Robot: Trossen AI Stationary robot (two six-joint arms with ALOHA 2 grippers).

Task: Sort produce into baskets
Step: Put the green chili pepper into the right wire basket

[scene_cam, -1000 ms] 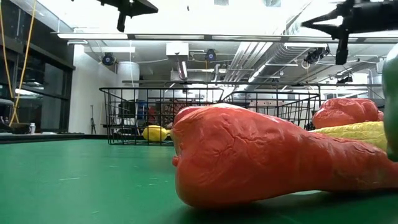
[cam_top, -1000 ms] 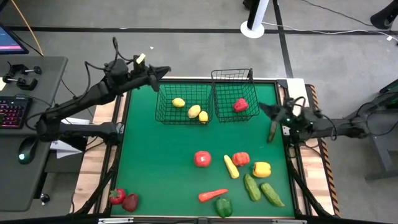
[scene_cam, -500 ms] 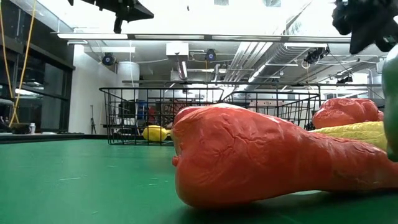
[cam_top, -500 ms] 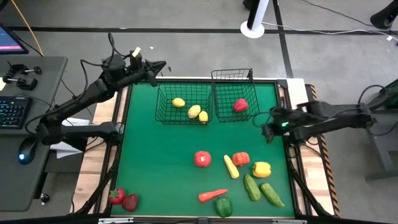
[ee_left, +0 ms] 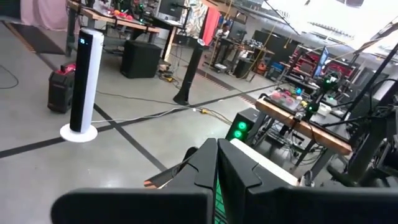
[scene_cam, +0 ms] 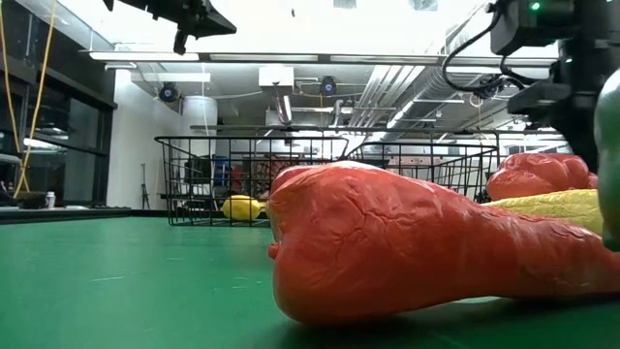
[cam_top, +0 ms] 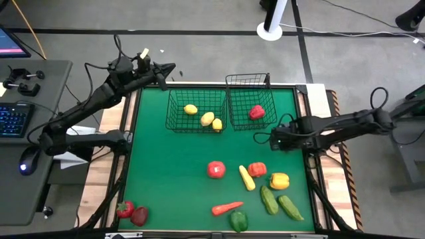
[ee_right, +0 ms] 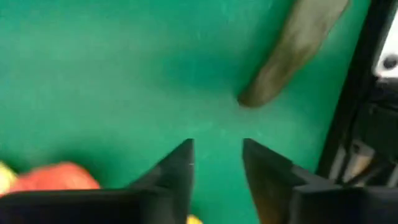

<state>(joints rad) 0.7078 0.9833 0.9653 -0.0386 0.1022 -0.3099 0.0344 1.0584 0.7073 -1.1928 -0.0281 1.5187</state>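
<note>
Green felt covers the table, with grey floor and cables around it. Over its right side the right pincer hangs empty, its two fingers parted by a modest gap above bare green, touching nothing; it sits between the right basket and the produce below it. Just below it lie a red tomato-like piece, a yellow pepper and a long yellow vegetable whose long axis runs from upper left to lower right. Two green cucumbers lie side by side near the right edge, both slanting the same way as the yellow one. Further left sits a red apple. An orange carrot lies almost across the table, tip toward the right, with a green pepper just beneath it. Two dark red pieces rest close together at the near left corner.

The right basket holds one red piece; the left basket, touching it, holds three lemons.

The left pincer waits beyond the far left corner of the table, its fingers pressed together, holding nothing
</note>
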